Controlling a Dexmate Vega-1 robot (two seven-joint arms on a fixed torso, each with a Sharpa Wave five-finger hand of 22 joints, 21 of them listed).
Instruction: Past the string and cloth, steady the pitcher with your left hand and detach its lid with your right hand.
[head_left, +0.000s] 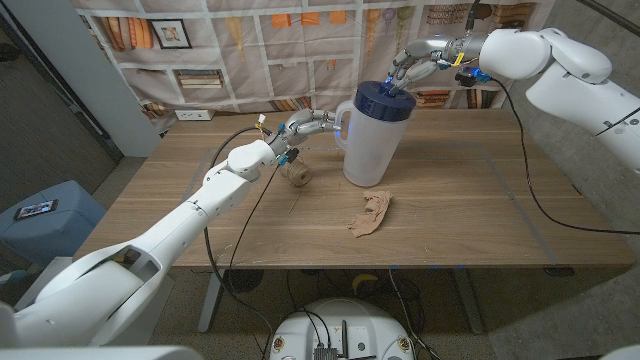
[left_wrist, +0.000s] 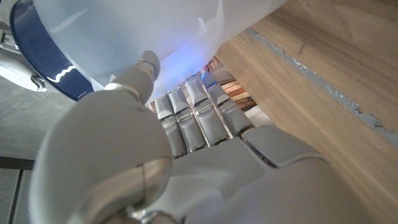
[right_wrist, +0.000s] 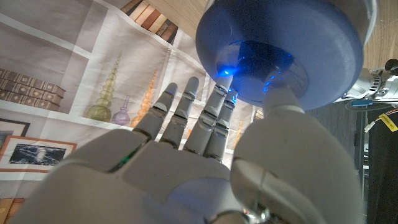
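Our left hand (head_left: 308, 124) grips the pitcher (head_left: 368, 150) at its handle side, frame centre. Our right hand (head_left: 412, 65) clamps fingertips on the lid (head_left: 384, 101). String (head_left: 297, 176) and cloth (head_left: 371, 214) lie just below.

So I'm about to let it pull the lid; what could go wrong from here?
The left hand meets the pitcher only at its side, so pulling the lid may tip it. The right hand touches the lid with fingertips and could slip. A tipped pitcher could hit the string or cloth.
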